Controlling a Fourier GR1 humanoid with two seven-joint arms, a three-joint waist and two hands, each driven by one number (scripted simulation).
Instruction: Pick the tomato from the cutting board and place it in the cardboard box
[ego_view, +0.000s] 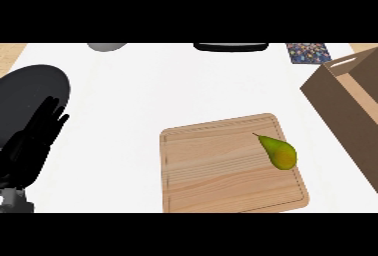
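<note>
A green-yellow pear (278, 152) lies on the right part of the wooden cutting board (214, 170), stem pointing up-left. No tomato shows anywhere. The brown cardboard box (353, 107) stands at the right edge, just right of the board, cut off by the frame. My left hand (31, 145) rests open at the far left with its fingers pointing up, well away from the board. My right hand does not show.
A dark round plate (33, 90) lies at the left, behind my left hand. At the far edge sit a grey object (108, 46), a black object (231, 47) and a dark patterned item (306, 52). White counter lies between plate and board.
</note>
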